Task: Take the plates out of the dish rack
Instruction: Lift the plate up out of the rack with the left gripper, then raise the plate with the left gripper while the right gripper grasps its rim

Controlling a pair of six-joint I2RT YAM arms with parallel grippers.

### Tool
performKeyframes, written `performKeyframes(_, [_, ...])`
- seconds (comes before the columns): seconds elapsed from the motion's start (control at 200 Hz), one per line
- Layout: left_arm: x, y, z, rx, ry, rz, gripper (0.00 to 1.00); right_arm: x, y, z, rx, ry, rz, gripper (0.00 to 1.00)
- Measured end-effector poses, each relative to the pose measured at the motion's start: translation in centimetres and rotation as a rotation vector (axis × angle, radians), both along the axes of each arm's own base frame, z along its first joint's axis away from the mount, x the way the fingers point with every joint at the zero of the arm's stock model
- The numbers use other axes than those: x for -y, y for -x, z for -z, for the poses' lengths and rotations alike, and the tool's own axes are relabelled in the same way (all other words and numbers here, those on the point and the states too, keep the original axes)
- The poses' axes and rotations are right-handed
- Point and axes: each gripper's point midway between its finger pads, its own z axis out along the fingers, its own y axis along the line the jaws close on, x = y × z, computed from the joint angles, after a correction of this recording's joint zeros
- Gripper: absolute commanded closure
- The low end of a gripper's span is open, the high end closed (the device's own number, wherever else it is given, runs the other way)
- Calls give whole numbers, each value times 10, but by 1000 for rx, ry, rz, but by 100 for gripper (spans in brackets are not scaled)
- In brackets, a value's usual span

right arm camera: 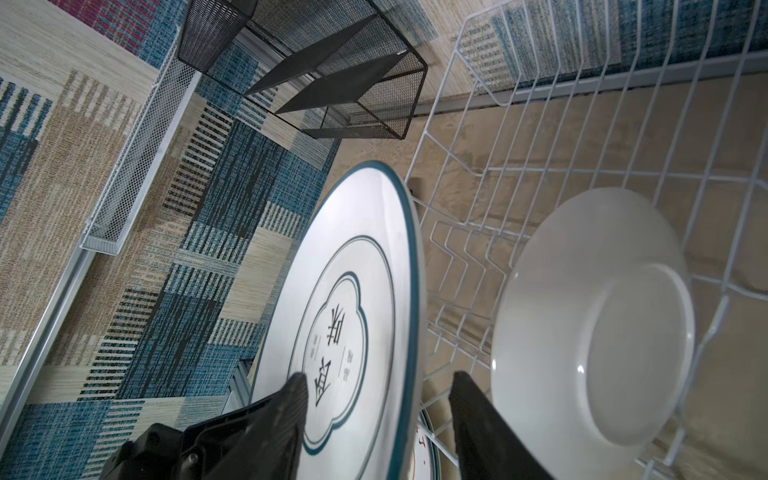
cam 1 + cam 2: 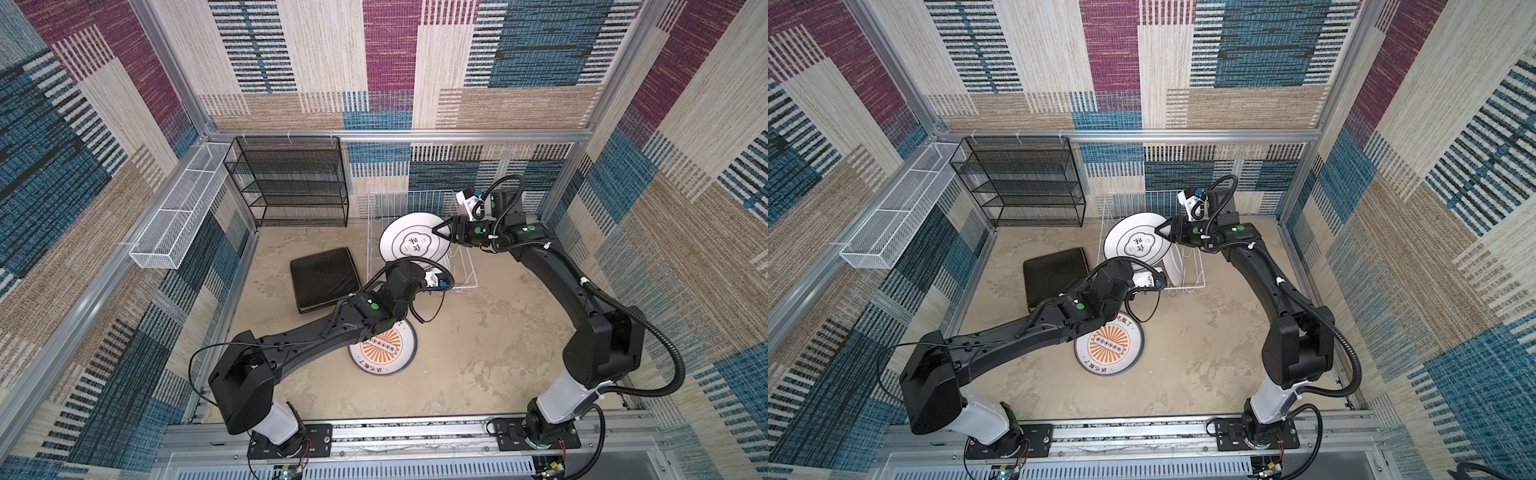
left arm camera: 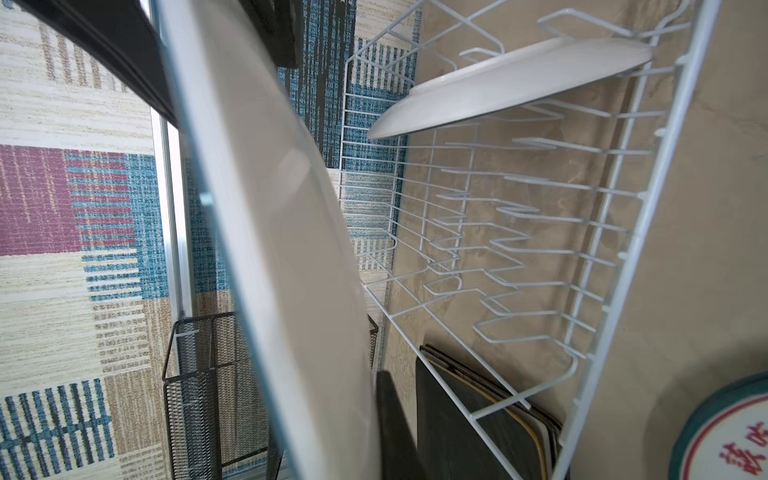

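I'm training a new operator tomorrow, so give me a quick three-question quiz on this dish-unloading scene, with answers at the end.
1. True or false: the black square plates stand inside the white wire rack.
2. The right tool is: A) shut in free air; B) open, astride the rim of the round plate with black characters; C) shut on a fork.
3. Which plate lies flat on the table, partly under the left arm?
Key: 1 false, they lie on the table beside it. 2 B. 3 the orange sunburst plate.
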Motion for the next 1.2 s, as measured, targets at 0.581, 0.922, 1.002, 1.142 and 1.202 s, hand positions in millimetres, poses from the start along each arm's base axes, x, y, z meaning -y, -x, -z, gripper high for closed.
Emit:
performKeyframes(0.581, [-1, 4, 5, 5, -56, -12, 69, -7, 6, 16, -181, -91, 15, 100])
performKeyframes(0.922, [-17, 12, -34, -57, 166, -109, 2, 6, 1, -9, -49, -150, 0, 100])
performKeyframes(1.002, [-23, 20, -47, -101, 261, -133, 1, 16, -5, -16, -19, -162, 20, 100])
performKeyframes(1.142, [-34, 37, -55, -181, 397, -150, 1, 26, -13, -29, 26, -169, 42, 100])
performKeyframes(1.202, [-37, 42, -59, -212, 459, -148, 1, 25, -14, -31, 41, -171, 39, 100])
